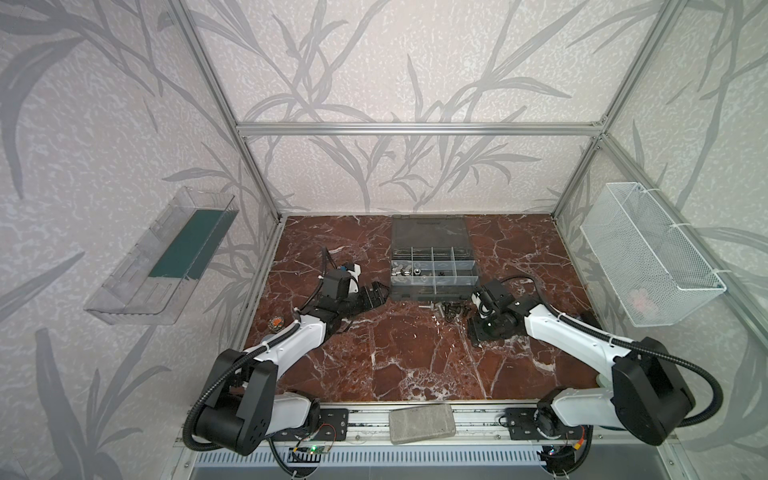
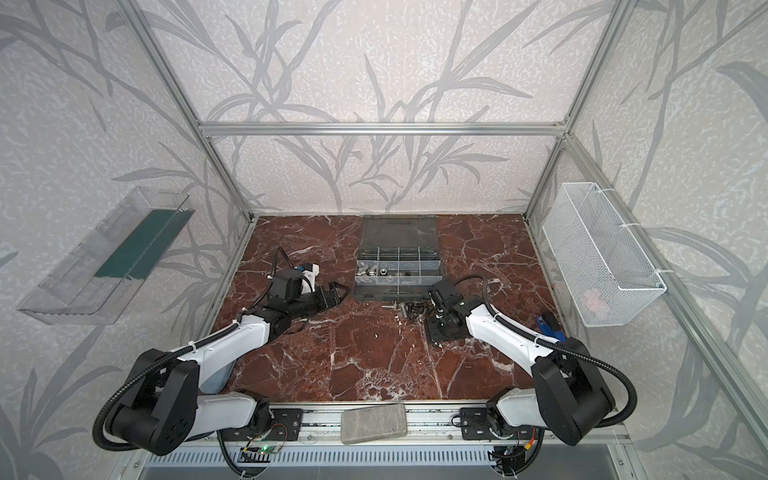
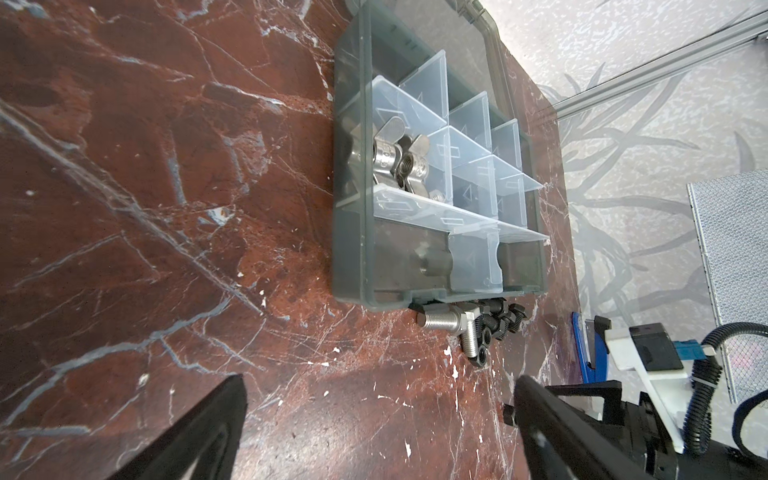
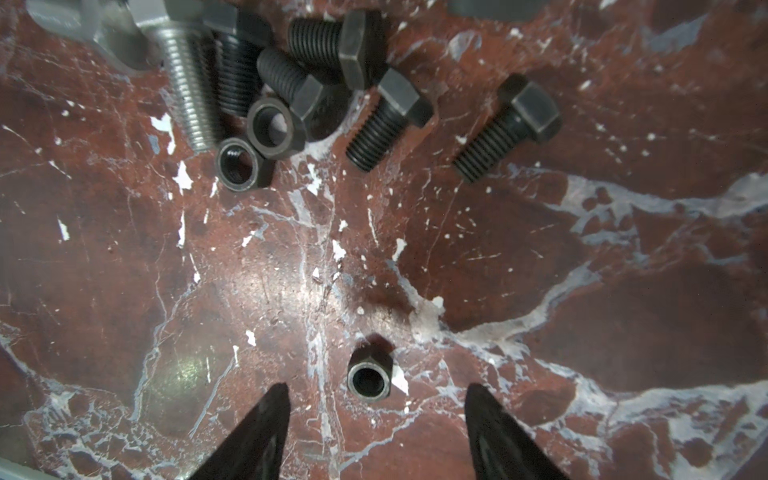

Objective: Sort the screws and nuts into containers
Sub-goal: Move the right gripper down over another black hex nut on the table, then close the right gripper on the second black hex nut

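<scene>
Walls (image 1: 415,62) papered with grey leaves and an aluminium frame (image 1: 415,126) close us in on three sides. Below them the marble tabletop (image 1: 415,365), red-brown with white veins, lies bare along the middle of its near edge. The organizer case (image 1: 432,294) sits at the far middle with its lid open behind it. Its containers (image 3: 469,145) hold silver winged nuts (image 3: 399,158) in a cell at the left side. Just off its front edge we see the screws (image 4: 386,112) and black nuts (image 4: 239,164) heaped on the marble. Our left gripper (image 3: 378,380) hangs left of the case, fingers spread wide and empty. Our right gripper (image 4: 377,385) stands over a lone black nut (image 4: 369,379), with fingers apart on either side and clear of it.
</scene>
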